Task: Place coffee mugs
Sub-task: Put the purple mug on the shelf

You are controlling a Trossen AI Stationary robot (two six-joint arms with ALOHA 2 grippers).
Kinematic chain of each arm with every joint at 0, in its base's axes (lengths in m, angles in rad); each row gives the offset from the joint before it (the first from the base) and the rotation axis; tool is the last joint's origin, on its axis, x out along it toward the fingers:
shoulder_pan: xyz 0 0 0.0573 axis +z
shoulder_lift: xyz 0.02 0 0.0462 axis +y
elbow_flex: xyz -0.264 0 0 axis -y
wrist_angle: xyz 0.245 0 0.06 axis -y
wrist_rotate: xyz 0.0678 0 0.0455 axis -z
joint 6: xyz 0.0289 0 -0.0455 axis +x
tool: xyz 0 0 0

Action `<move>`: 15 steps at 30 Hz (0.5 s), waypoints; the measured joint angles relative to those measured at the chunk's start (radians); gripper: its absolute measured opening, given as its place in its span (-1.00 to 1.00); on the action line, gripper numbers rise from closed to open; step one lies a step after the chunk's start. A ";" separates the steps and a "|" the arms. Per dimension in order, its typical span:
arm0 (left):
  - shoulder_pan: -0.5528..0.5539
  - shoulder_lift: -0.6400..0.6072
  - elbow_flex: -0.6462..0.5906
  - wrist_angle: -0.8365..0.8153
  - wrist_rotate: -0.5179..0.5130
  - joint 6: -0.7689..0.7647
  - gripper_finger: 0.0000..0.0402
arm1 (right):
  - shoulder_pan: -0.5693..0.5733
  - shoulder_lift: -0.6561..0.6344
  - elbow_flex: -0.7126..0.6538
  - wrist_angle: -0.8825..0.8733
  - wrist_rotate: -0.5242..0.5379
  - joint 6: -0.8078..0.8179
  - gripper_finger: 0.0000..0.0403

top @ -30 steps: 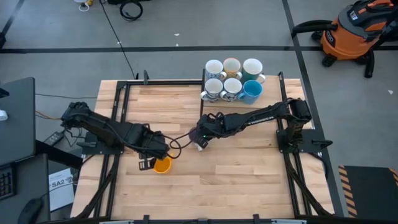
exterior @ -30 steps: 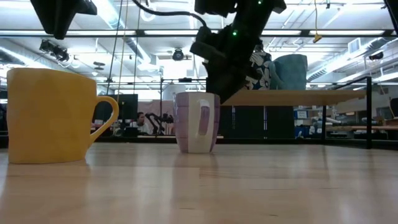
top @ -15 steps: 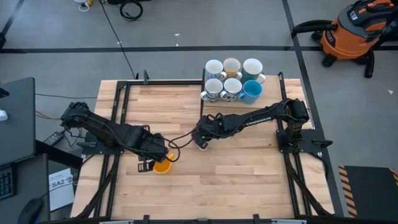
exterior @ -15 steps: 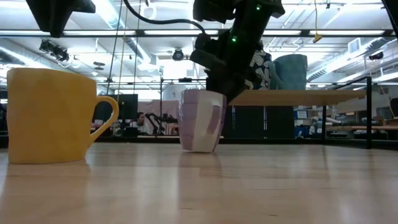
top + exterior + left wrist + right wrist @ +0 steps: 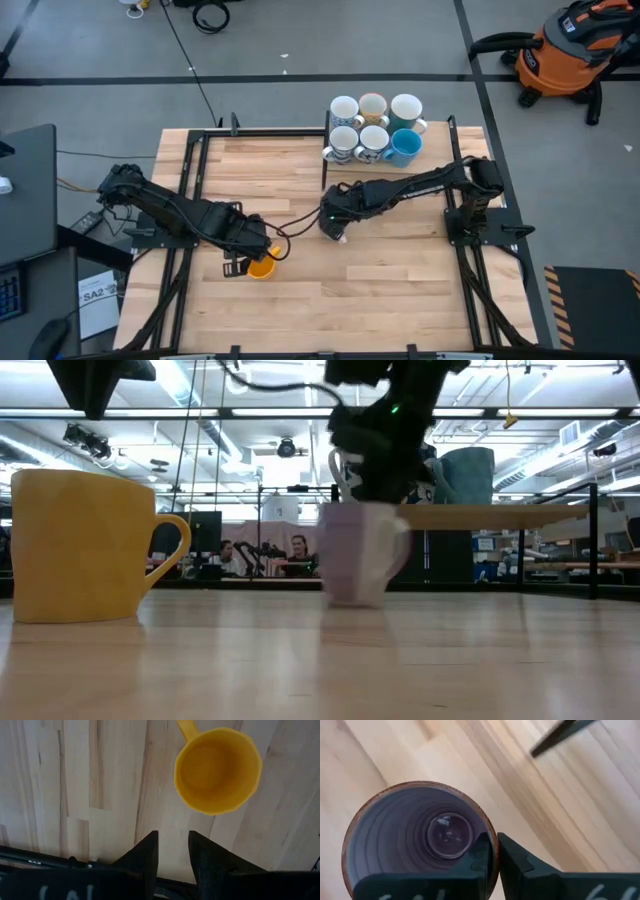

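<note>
Nearest the low camera, the yellow mug stands upright on the wooden table, its handle turned toward the purple mug. The left gripper hovers just beside the yellow mug, fingers slightly parted and holding nothing. Farther in, near the table's middle, the right gripper is clenched on the purple mug's rim, one finger inside, one outside. Beyond it, six mugs cluster at the table's far edge, with an orange vacuum on the floor behind.

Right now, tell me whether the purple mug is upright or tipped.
Upright. The purple mug stands on its base in the low view, and the right tool pinches its rim, one finger inside.
</note>
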 joint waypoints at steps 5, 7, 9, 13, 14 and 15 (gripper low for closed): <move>0.000 0.000 0.000 0.003 0.000 0.000 -0.43 | -0.009 -0.101 0.000 -0.152 -0.020 -0.045 -0.88; 0.000 0.000 0.000 0.004 0.000 0.000 -0.43 | -0.017 -0.140 0.000 -0.216 -0.027 -0.058 -0.89; 0.000 0.000 0.000 0.007 0.000 0.000 -0.43 | -0.027 -0.185 0.000 -0.269 -0.029 -0.059 -0.87; 0.000 0.000 0.000 0.010 0.000 0.000 -0.43 | -0.044 -0.257 0.001 -0.373 -0.021 -0.062 -0.85; 0.000 0.000 0.000 0.009 0.000 0.000 -0.43 | -0.048 -0.272 0.001 -0.386 -0.017 -0.062 -0.85; 0.000 0.000 0.000 0.010 0.000 0.000 -0.43 | -0.049 -0.287 0.001 -0.398 -0.011 -0.062 -0.85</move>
